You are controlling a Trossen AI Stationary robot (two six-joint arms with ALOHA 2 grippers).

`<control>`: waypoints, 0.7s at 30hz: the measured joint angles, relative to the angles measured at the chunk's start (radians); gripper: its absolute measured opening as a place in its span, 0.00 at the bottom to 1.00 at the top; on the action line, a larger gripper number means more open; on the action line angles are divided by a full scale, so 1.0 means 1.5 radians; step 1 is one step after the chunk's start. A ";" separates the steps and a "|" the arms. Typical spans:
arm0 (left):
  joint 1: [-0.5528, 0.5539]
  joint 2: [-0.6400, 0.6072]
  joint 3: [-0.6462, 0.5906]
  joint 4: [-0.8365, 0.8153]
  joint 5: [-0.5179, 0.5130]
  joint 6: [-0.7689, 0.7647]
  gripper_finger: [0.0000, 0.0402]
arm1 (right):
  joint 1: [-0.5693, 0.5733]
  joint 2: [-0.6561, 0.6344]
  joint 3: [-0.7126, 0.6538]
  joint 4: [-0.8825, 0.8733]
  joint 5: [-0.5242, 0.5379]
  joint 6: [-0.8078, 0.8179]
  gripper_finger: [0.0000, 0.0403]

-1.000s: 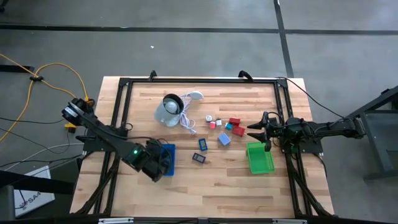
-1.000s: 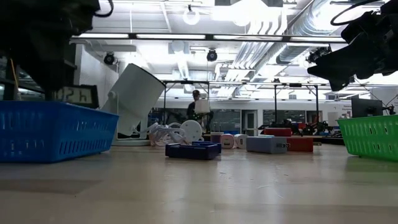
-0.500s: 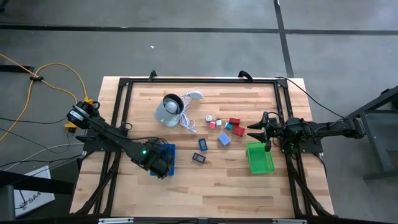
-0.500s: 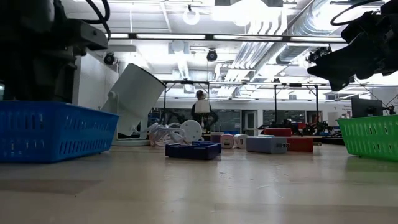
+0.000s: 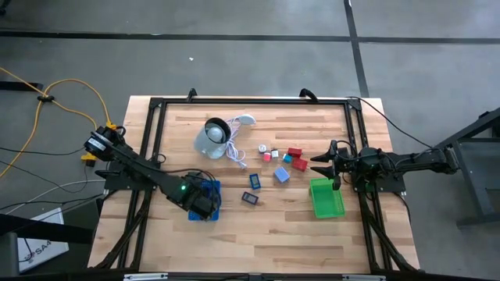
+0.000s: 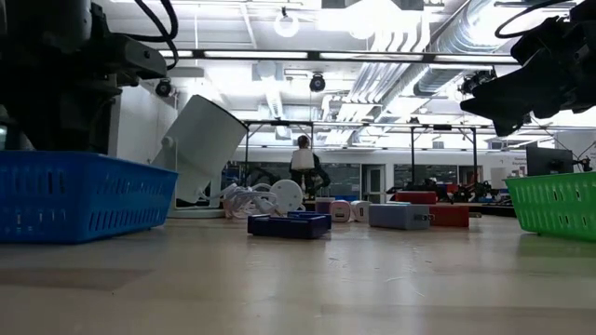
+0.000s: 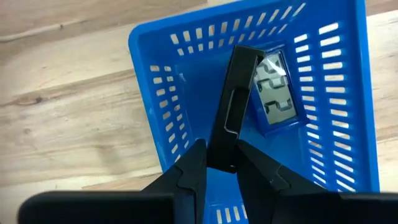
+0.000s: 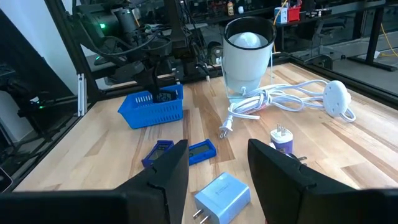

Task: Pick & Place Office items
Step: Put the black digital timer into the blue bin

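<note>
left fingers (image 7: 214, 163) pinching a dark clip-like piece (image 7: 235, 102) upright over the blue tray (image 7: 174, 74); right fingers (image 8: 214, 163) spread

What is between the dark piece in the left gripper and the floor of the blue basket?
Nothing visible blocks it. The left gripper holds the dark piece directly over the blue basket; a small display unit already lies on the floor beside that spot.

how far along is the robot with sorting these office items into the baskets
Early on. The left gripper holds a dark clock-like piece over the blue basket, not yet released. The green basket looks empty. The small blocks and two dark pieces remain on the table; the right gripper waits open.
</note>
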 joint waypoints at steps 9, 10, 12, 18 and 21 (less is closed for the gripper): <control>0.000 0.000 0.000 -0.004 -0.001 -0.001 0.17 | 0.000 0.000 0.000 0.000 0.000 0.000 0.38; 0.000 0.000 0.000 -0.004 -0.001 -0.001 0.17 | 0.000 0.000 0.000 0.000 0.000 0.000 0.38; 0.004 0.000 0.000 -0.004 0.000 -0.001 0.17 | 0.000 0.000 0.000 0.000 0.000 0.000 0.38; 0.005 0.000 0.000 -0.002 -0.002 -0.007 0.17 | 0.000 0.000 0.000 0.000 0.000 0.000 0.38; 0.005 0.000 0.000 -0.002 -0.002 -0.008 0.17 | 0.000 0.000 0.000 0.000 0.000 0.000 0.38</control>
